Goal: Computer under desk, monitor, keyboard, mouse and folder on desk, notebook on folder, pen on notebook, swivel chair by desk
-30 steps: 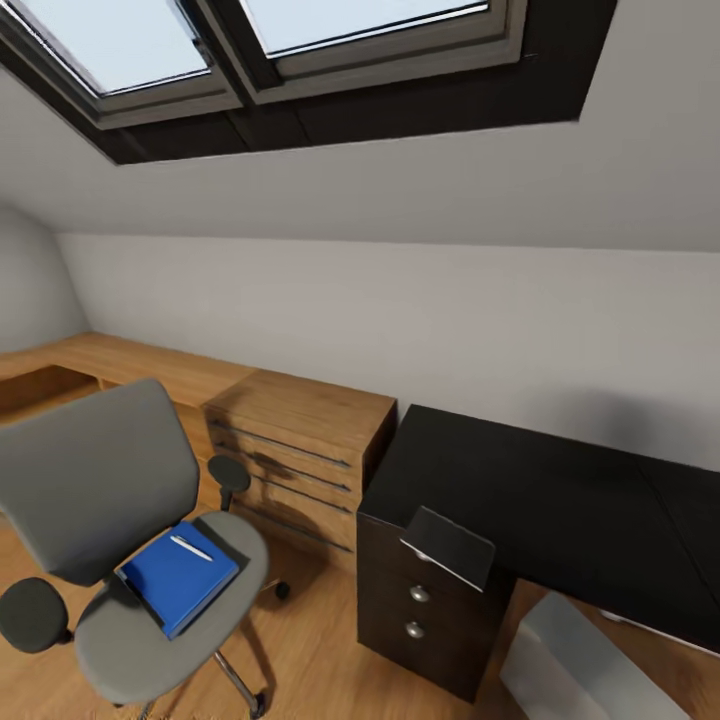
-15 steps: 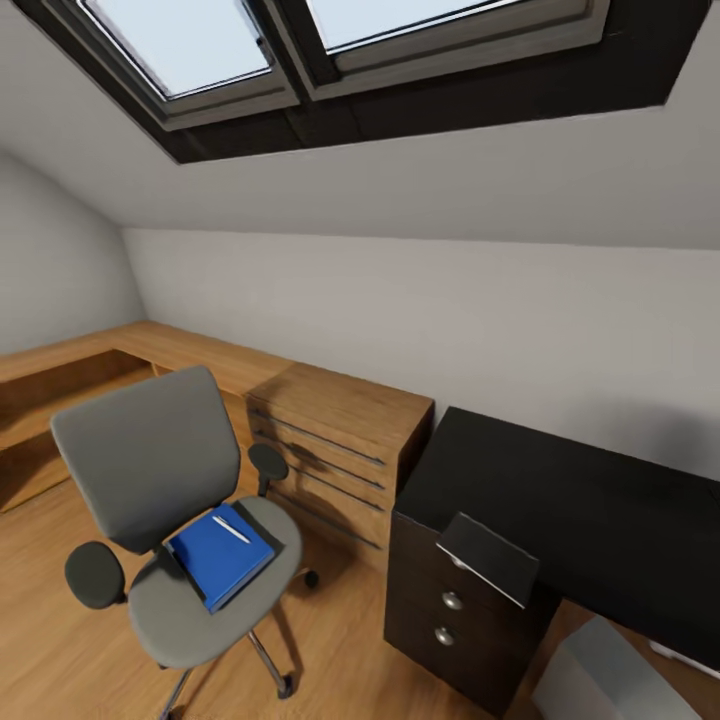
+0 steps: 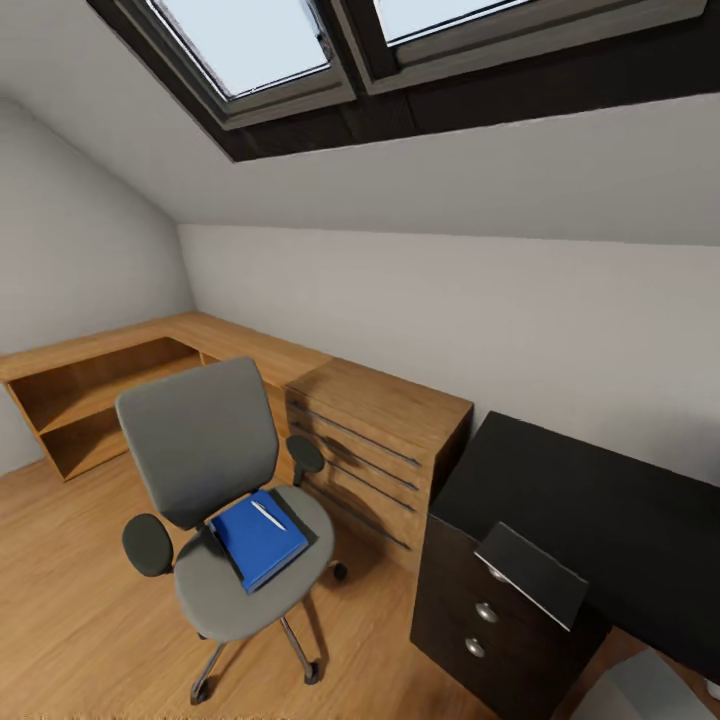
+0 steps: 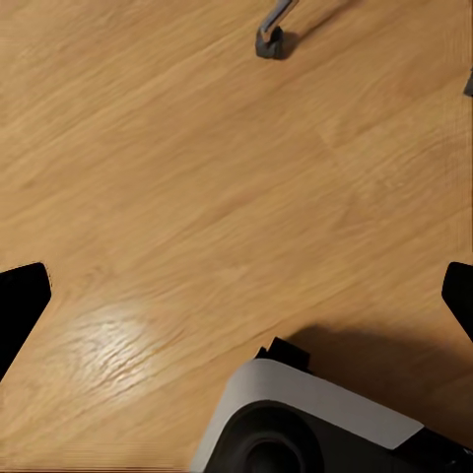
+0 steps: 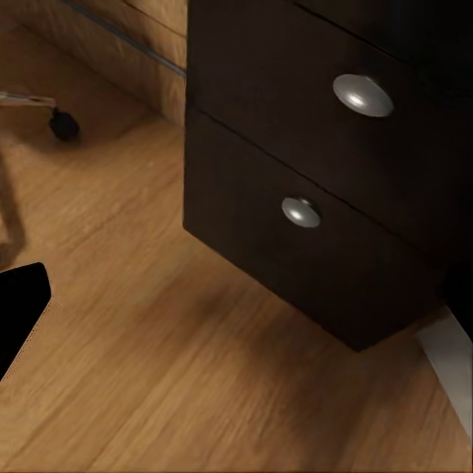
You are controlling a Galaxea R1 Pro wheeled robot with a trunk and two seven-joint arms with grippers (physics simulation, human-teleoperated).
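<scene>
Left wrist view: our left jaws point(image 4: 236, 291) are standing wide apart, holding nothing, pointing down at the wood floor point(image 4: 177, 148). Right jaws: both dark fingertips are showing, standing wide apart. They are facing the drawer unit point(image 5: 325, 168). The blue folder point(image 3: 258, 538), with the pen point(image 3: 267, 515) on it, is lying on the swivel chair point(image 3: 215, 480), left of the black table point(image 3: 590, 510).

We see a grey upholstered swivel chair point(image 3: 215, 470), bright blue flat folder point(image 3: 259, 539), slim white pen point(image 3: 267, 515), glossy black desk point(image 3: 590, 520), light wood plank floor point(image 3: 70, 600)
</scene>
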